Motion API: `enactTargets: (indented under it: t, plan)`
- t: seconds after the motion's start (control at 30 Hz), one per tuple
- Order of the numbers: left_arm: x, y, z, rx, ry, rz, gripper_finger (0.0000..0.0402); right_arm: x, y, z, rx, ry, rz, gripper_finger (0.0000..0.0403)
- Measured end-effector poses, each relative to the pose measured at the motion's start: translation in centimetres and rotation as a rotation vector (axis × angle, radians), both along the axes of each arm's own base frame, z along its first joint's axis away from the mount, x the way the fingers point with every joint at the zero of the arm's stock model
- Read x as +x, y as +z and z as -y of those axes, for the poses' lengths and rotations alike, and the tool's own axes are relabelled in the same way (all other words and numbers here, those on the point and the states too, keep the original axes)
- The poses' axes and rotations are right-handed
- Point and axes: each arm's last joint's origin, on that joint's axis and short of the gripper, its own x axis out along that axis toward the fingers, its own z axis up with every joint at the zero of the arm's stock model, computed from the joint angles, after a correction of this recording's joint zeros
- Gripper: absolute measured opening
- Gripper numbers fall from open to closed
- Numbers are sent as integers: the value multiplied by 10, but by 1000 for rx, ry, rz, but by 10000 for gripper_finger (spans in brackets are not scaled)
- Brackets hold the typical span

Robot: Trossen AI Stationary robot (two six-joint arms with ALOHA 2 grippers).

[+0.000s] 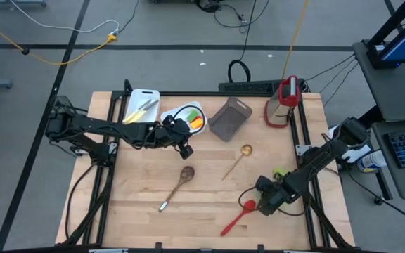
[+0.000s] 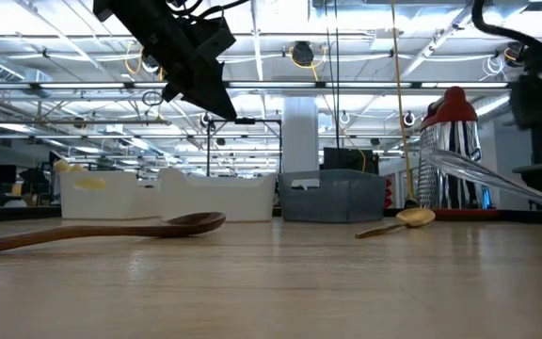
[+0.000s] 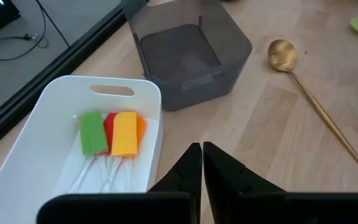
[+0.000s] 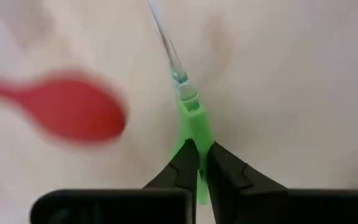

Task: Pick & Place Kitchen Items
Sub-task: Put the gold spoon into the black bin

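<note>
Overhead and wrist views of a two-arm bench setup. The right pincer [image 4: 199, 163], low over the bench [image 1: 209, 218] at about 4 o'clock from its centre, is clamped on the green end of a clear-handled utensil [image 4: 191, 118]; the clear handle runs away from the fingers. A red spoon [image 1: 238, 216] lies on the wood just beside that pincer, at its 8 o'clock in the overhead view.

The left pincer [image 3: 201, 163] is closed and holds nothing; it hangs above the bench at about 10 o'clock from centre, next to the near edge of a white bin [image 3: 39, 146]. Inside this bin lie small spatulas with green [image 3: 92, 132], red, yellow [image 3: 125, 132] and orange blades, side by side. A second white bin [image 1: 133, 104] at its 9 o'clock holds pale-handled items.

A grey bin [image 1: 230, 119] stands at 12 o'clock. A gold spoon [image 1: 238, 160] lies near centre, bowl toward 12 o'clock. A brown wooden spoon [image 1: 178, 185] lies at 7 o'clock from centre. A red-and-silver appliance [image 1: 284, 102] stands at 2 o'clock.
</note>
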Motion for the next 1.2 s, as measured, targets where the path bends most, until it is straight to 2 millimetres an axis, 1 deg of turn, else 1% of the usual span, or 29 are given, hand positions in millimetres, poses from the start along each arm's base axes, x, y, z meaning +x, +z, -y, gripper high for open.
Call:
enactTargets:
  t: [0.1, 0.17, 0.23, 0.33, 0.43, 0.5, 0.73, 0.83, 0.9, 1.03, 1.2]
  plan:
    - [0, 0, 0, 0, 0, 2, 7, 2, 16, 5, -64, 27, 147, 9]
    - [0, 0, 0, 0, -2, 3, 3, 2, 25, 8, -103, 44, 215, 9]
    - [1, 0, 1, 0, -4, 7, 5, 3, 32, 13, -144, 73, 256, 9]
    - [2, 2, 4, 2, -15, 24, 17, 10, 40, 24, -233, 94, 326, 9]
    - [5, 2, 11, 24, -64, 37, 24, 19, 41, 35, -323, 115, 344, 9]
    - [7, 0, 21, 49, -123, 26, 24, 25, 43, 41, -359, 114, 369, 9]
    - [22, -11, 54, 96, -266, 59, 4, 41, 45, 62, -460, 177, 360, 9]
    - [27, -16, 62, 66, -269, 90, 5, 48, 46, 68, -494, 207, 395, 10]
    - [28, -20, 65, 40, -255, 87, 14, 52, 44, 71, -505, 220, 452, 14]
    - [31, -25, 64, 78, -286, 68, 31, 56, 39, 76, -528, 237, 538, 17]
    - [34, -26, 59, 138, -323, 48, 56, 51, 28, 81, -524, 220, 539, 18]
